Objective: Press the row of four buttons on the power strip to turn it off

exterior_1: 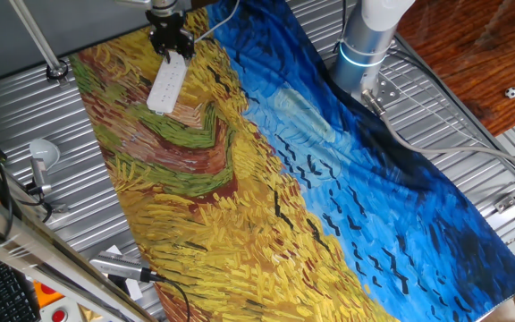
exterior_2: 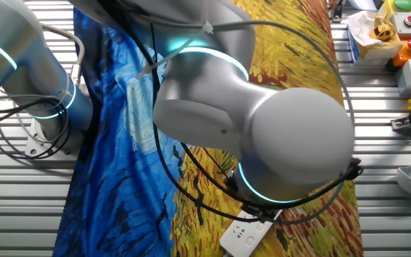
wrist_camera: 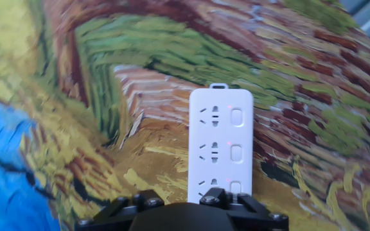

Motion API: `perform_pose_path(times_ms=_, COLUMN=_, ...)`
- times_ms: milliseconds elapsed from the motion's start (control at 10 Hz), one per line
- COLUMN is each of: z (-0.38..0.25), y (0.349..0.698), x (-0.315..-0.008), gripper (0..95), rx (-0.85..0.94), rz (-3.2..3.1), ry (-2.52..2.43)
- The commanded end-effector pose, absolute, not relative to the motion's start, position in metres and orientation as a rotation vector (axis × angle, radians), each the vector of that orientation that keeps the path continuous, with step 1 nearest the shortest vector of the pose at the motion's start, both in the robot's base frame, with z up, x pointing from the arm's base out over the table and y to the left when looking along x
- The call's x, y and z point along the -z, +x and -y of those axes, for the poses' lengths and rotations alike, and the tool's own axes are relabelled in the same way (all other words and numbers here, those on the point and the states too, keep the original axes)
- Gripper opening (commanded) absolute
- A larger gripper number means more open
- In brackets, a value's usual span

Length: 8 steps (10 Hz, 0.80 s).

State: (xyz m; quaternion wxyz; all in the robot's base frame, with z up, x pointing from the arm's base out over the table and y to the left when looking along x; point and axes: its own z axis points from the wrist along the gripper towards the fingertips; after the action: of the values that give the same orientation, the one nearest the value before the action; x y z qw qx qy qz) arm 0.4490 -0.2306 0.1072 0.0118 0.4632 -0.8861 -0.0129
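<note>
The power strip (exterior_1: 166, 85) is a white bar lying on the yellow part of the painted cloth, near the far left of the table. In the hand view the power strip (wrist_camera: 220, 144) runs away from me, with rounded buttons (wrist_camera: 237, 116) in a row down its right side and small red lights beside the sockets. My gripper (exterior_1: 170, 45) hangs over the strip's near end, and its black fingers (wrist_camera: 214, 196) cover that end in the hand view. No view shows the fingertips. In the other fixed view the arm hides all but one end of the power strip (exterior_2: 245, 232).
A painted cloth (exterior_1: 311, 179) in yellow and blue covers the ribbed metal table. A white-headed gadget (exterior_1: 43, 154) and a silver cylinder with a black cable (exterior_1: 119, 266) sit at the left edge. The arm's base (exterior_1: 369, 36) stands far right. Button boxes (exterior_2: 405, 28) sit beside the cloth.
</note>
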Motion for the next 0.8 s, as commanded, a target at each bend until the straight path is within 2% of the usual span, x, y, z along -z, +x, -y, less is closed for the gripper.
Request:
perform_pose_path(times_ms=100, z=0.232, y=0.449, x=-0.108, gripper=76.0, rx=0.05, rz=2.743, ry=1.443)
perform_pose_path(times_ms=300, z=0.232, y=0.449, x=-0.108, gripper=76.0, rx=0.045, rz=2.782, ry=1.377)
perform_pose_path(times_ms=400, z=0.226, y=0.449, x=-0.107, gripper=95.0, rx=0.044, rz=2.785, ry=1.373)
perform_pose_path(times_ms=800, z=0.256, y=0.441, x=-0.081, gripper=95.0, rx=0.05, rz=2.764, ry=1.422)
